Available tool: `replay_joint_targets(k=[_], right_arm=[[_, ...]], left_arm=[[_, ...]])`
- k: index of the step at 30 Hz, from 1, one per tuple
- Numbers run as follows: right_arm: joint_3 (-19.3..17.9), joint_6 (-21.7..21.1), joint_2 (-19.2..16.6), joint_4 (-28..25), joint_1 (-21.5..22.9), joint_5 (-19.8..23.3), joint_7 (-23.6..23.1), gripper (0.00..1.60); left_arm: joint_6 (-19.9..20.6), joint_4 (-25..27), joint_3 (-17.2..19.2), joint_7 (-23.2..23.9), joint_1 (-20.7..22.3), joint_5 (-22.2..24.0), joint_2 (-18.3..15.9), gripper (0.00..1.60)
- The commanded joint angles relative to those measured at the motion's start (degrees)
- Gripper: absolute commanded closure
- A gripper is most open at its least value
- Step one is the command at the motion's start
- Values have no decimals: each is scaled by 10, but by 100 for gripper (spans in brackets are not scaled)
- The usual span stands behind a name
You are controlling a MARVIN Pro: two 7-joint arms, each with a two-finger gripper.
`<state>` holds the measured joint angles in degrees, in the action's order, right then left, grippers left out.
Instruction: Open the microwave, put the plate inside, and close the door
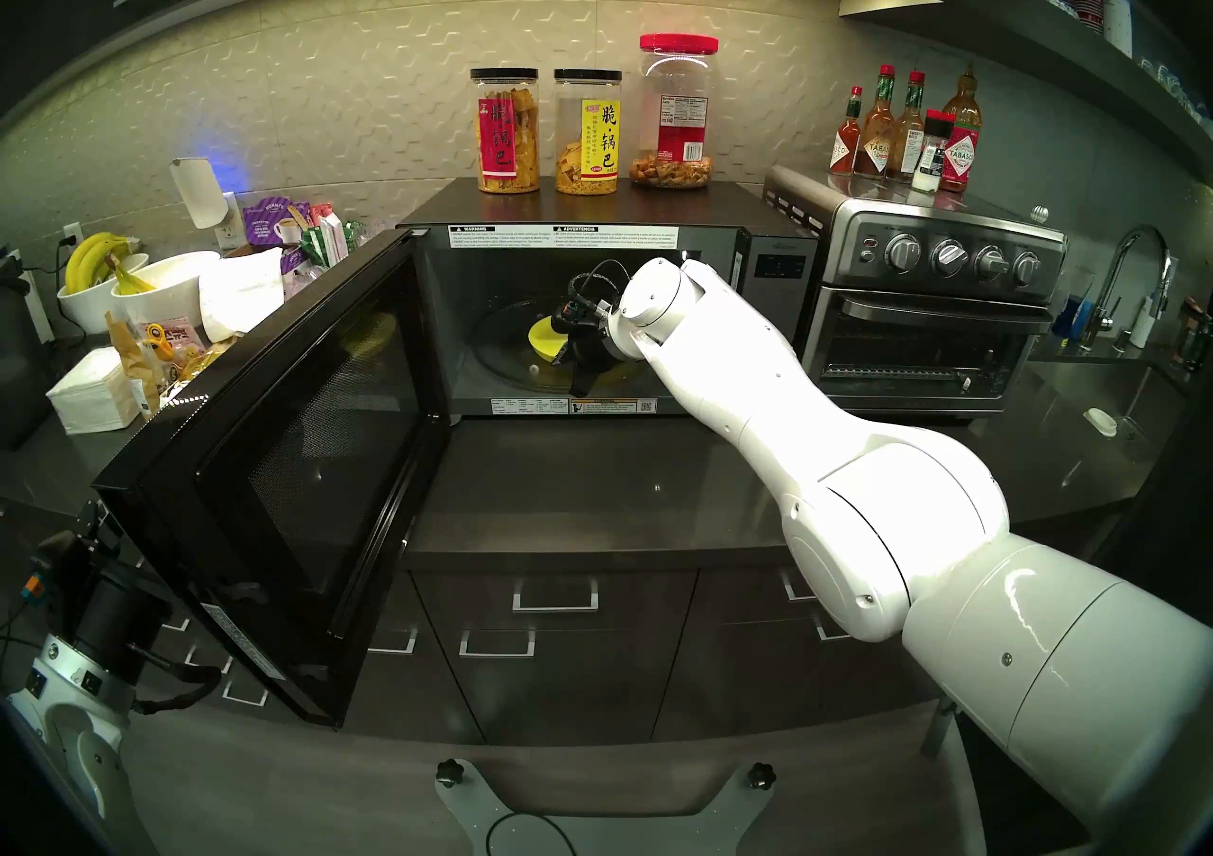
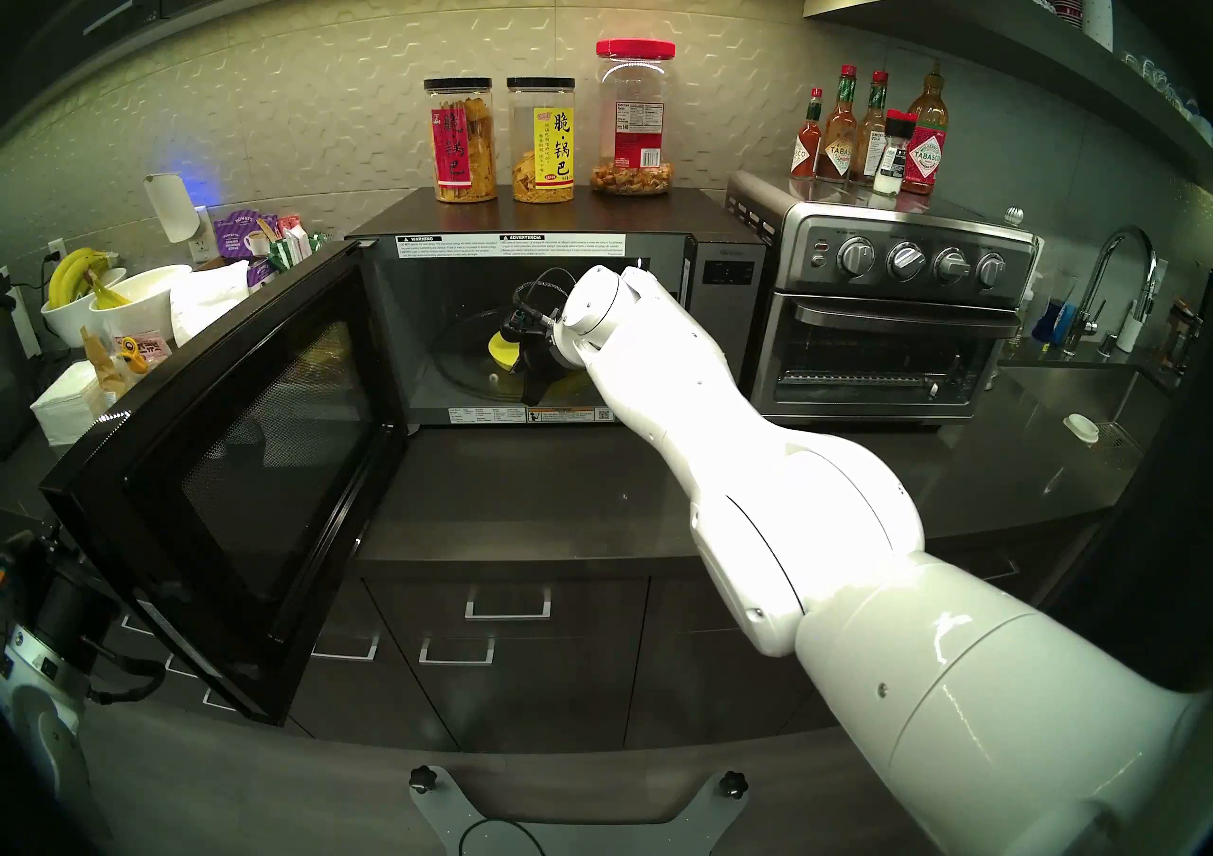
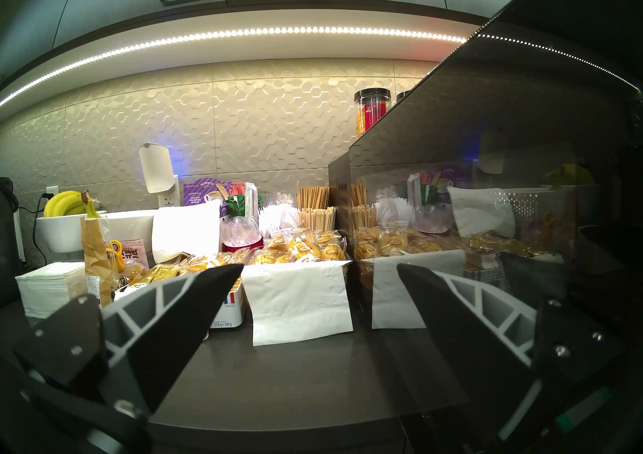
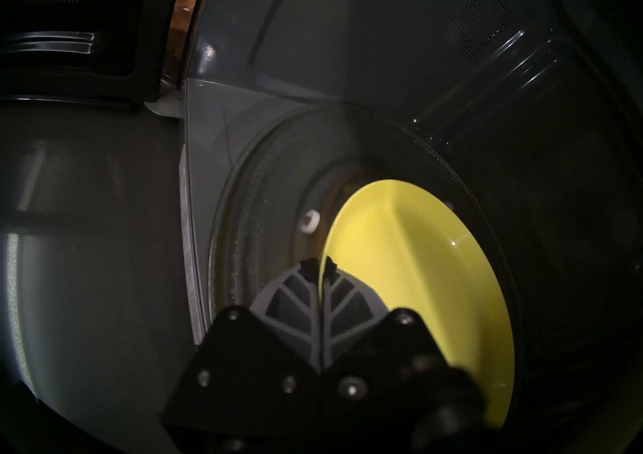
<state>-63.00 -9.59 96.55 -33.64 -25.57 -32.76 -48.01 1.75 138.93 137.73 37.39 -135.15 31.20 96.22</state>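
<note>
So the right arm [image 1: 755, 389] is stretched out long from the lower right, elbow over the counter, wrist poked straight into the open microwave [image 1: 591, 323] and angled down toward the floor of it. The right gripper [image 4: 322, 265] has its two fingers pinched tight together on the near rim of the yellow plate [image 4: 417, 268], which is inside the cavity, over the glass turntable [image 4: 278, 178], looks tipped rather than lying flat but I can't say for sure. From the head view you only catch a slice of yellow past the black wrist.

The door [image 1: 289, 474] is swung wide out to the left, mesh inner side facing the room, sticking out past the front edge of the counter [image 1: 591, 494]. The left gripper [image 3: 320, 272] sits low at the left, behind the door's outer glass, pointing roughly level at the clutter, fingers spread wide with nothing between them.

Room-wise: dark countertop, pale hex tile backsplash, LED strip under the upper cabinets. Three snack jars [image 1: 591, 126] stand on top of the microwave. Just to its right is a steel toaster oven [image 1: 932, 310] with hot sauce bottles [image 1: 906, 133] on top, then a sink with a faucet [image 1: 1129, 284] at the far right end. Left end of the counter has bananas [image 1: 98, 257] in white bowls, a napkin stack [image 1: 92, 395], and wrapped pastries [image 3: 302, 248].
</note>
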Motion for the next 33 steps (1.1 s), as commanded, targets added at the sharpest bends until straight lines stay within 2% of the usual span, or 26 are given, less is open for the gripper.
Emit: replay_joint_targets(k=[1, 18, 19, 20, 21, 22, 24, 33], right_arm=[[-1, 3, 10, -1, 22, -3, 13, 160], [-3, 3, 12, 11, 25, -13, 20, 158], [-3, 4, 11, 11, 25, -13, 20, 151], [-3, 4, 11, 11, 25, -13, 20, 151], [-5, 4, 11, 10, 25, -13, 20, 133], [-5, 4, 11, 10, 24, -14, 20, 123], [-6, 5, 11, 10, 24, -15, 20, 112], [-13, 4, 9, 2, 23, -16, 15, 90]], left_arm=[[1, 11, 1, 0, 1, 1, -1, 0], [3, 11, 2, 2, 4, 0, 1, 0], [3, 11, 2, 2, 4, 0, 1, 0], [3, 11, 2, 2, 4, 0, 1, 0], [3, 11, 2, 3, 4, -1, 1, 0], [3, 11, 2, 3, 4, -1, 1, 0], [4, 11, 2, 3, 4, -1, 2, 0], [4, 11, 2, 5, 6, -2, 3, 0]])
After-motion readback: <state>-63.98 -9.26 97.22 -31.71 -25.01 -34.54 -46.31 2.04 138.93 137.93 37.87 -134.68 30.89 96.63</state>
